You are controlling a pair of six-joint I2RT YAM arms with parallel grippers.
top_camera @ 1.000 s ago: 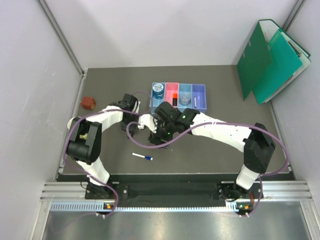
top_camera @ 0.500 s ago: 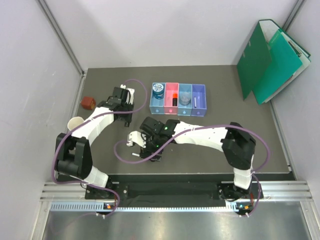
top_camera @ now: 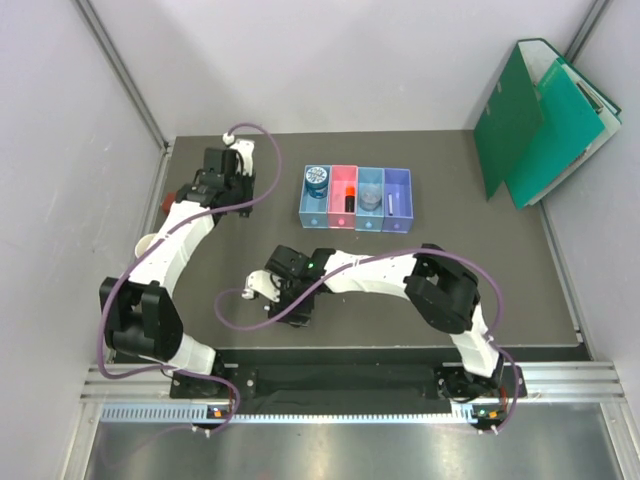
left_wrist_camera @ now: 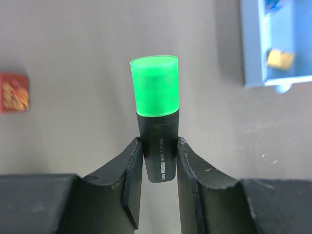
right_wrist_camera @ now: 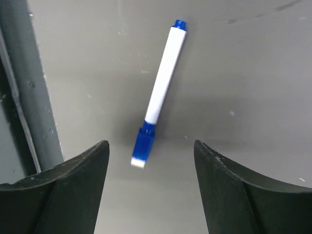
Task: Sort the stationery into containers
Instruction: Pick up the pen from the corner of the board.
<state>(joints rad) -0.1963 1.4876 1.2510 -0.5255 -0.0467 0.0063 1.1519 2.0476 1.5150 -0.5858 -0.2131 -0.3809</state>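
Both arms have shifted since a second ago: the left arm has swung away from the middle of the desk [top_camera: 450, 180] to its far left corner, and the right arm has drawn back toward the near edge, covering the spot where the pen lay in plain sight. The left pincer [left_wrist_camera: 160, 146] is pinching a green highlighter [left_wrist_camera: 155, 97] by its black barrel, the green cap sticking out past the fingertips, held above the desk. Seen from that wrist, a red block [left_wrist_camera: 13, 92] lies off to one side, and on the other side the corner of a blue bin holds a tan eraser [left_wrist_camera: 280, 58]. The right pincer [right_wrist_camera: 150, 146] hangs with its jaws spread over the white pen [right_wrist_camera: 163, 78], which lies flat on the desk, its blue cap [right_wrist_camera: 143, 146] between the two fingertips; whether they touch it I cannot tell. From above, the four joined bins [top_camera: 356, 227] sit in a row at the middle back of the desk, with a blue jar in the leftmost, an orange-and-black highlighter [top_camera: 349, 200] in the pink one and a black-and-white marker [top_camera: 391, 203] in the purple-blue one. A pale cup [top_camera: 148, 243] stands by the left arm, and green folders [top_camera: 540, 120] lean at the far right.
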